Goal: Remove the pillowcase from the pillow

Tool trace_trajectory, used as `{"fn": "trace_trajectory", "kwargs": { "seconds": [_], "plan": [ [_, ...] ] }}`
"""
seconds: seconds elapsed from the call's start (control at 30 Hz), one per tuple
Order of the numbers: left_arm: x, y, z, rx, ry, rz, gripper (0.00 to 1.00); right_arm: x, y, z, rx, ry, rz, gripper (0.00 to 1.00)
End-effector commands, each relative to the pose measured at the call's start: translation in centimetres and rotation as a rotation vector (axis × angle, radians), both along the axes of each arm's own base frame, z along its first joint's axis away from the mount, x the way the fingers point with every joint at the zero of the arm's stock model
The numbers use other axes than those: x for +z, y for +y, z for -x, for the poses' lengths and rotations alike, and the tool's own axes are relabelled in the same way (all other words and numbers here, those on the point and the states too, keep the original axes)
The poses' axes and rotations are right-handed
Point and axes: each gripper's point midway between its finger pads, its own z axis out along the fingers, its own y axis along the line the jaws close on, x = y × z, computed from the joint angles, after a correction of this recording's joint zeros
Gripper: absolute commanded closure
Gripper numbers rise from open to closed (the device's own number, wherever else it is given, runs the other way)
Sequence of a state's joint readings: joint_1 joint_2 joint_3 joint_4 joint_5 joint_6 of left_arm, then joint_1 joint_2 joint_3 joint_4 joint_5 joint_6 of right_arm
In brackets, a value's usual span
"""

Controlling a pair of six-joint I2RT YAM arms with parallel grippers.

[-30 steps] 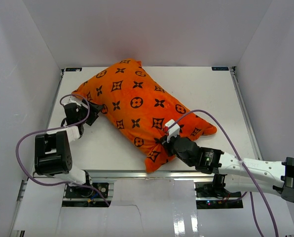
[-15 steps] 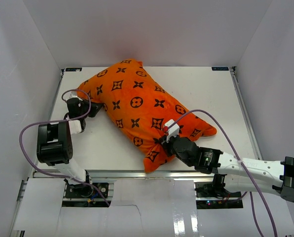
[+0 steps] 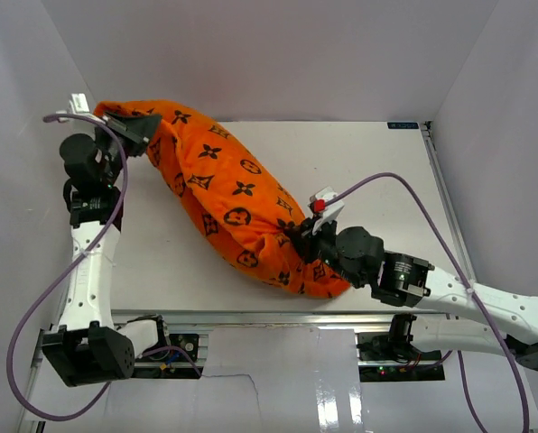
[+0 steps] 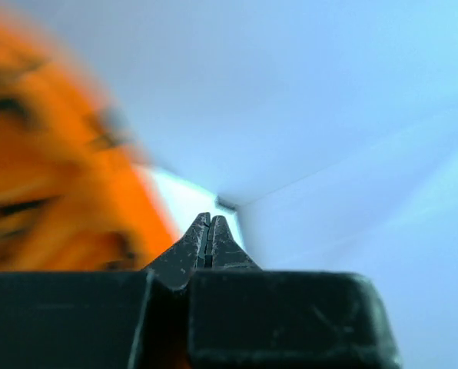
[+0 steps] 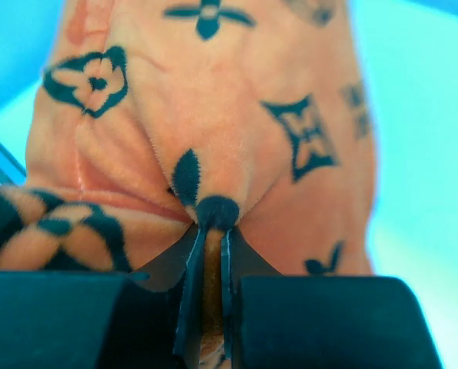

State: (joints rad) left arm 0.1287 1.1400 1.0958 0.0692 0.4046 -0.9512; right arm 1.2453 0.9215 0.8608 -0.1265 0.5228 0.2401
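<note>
While the left gripper [image 3: 127, 128] holds one end of the pillowcase [image 3: 224, 194] high off the counter [image 3: 377, 171], jaws closed on the cloth, the right gripper [image 3: 305, 245] pinches a fold at the low end near the front edge. No white pillow shows; it looks fully inside. Best play: find the open hem, grip cloth only, then pull apart so the filling slides free.
</note>
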Motion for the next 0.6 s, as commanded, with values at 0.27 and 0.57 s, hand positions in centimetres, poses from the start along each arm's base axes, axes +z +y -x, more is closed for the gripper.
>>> {"fn": "trace_trajectory", "kwargs": {
  "seconds": [0.27,0.57],
  "plan": [
    [3.3,-8.9,-4.4,-0.241,-0.031,-0.043,1.0,-1.2,-4.4,-6.3,-0.254,0.152,-0.241,0.92],
    [-4.2,-9.5,-5.2,-0.261,0.205,-0.208,0.33,-2.2,-5.0,-8.5,-0.207,0.187,-0.204,0.92]
  ]
}}
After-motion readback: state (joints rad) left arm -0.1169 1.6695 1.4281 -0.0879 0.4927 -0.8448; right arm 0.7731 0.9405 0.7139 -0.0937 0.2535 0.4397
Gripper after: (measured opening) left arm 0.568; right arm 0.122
